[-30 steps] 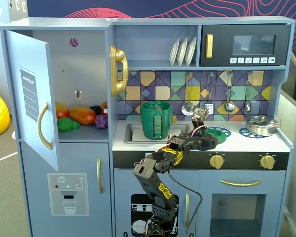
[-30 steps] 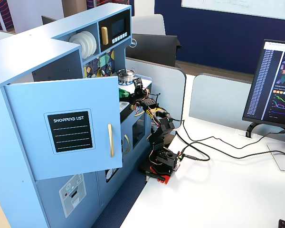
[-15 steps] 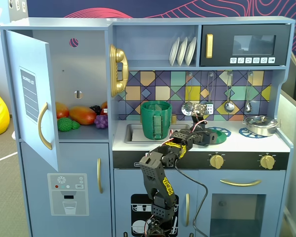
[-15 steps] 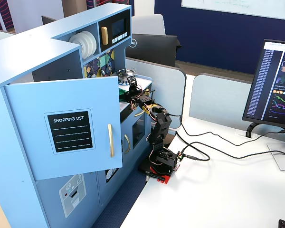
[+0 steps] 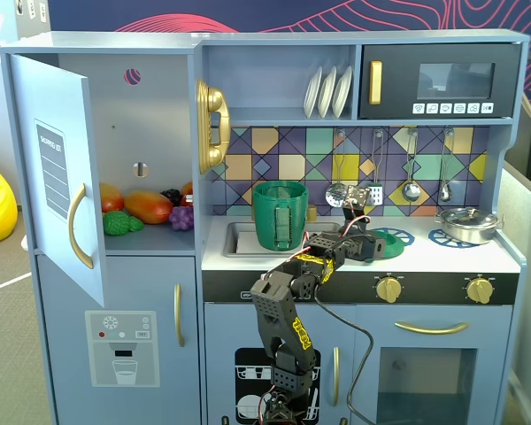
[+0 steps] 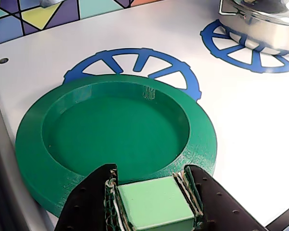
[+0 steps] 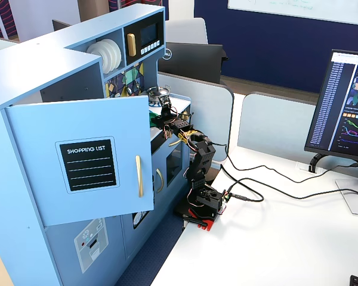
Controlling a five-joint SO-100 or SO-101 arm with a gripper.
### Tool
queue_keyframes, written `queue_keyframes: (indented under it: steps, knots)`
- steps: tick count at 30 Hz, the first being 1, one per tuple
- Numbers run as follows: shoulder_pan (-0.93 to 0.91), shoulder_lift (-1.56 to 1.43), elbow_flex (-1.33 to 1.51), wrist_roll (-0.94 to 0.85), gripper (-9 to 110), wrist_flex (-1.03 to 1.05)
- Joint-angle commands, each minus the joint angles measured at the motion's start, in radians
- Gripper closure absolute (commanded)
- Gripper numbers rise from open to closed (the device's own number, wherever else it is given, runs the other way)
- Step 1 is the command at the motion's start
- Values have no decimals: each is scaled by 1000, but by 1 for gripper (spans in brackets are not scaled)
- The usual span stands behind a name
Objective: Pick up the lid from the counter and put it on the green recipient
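White counter (image 6: 260, 125) holds the lid (image 6: 111, 139), its knob pinched by the end effector (image 6: 153, 204).

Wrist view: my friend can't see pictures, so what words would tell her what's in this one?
The pincer is shut on the square knob of the green lid, which lies on the white counter partly over a blue burner ring. A shiny steel pan sits on another ring at top right.
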State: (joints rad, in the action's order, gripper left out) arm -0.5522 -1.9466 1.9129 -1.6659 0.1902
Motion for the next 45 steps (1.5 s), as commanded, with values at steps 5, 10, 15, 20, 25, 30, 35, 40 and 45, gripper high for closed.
queue_keyframes:
  steps: [5,10,15,20,25,30,35,40,45]
  knots:
    - [0,-55,-225,26,101,32]
    - [25,-117,-357,71,101,179]
    - [84,-163,-445,64,101,272]
    - [160,-175,-522,67,101,311]
    - [250,-161,-594,74,101,337]
    - [351,-164,-617,77,102,350]
    - [416,-164,-617,66,102,373]
    - [454,-144,-615,49,102,382]
    - [492,-123,-617,28,102,385]
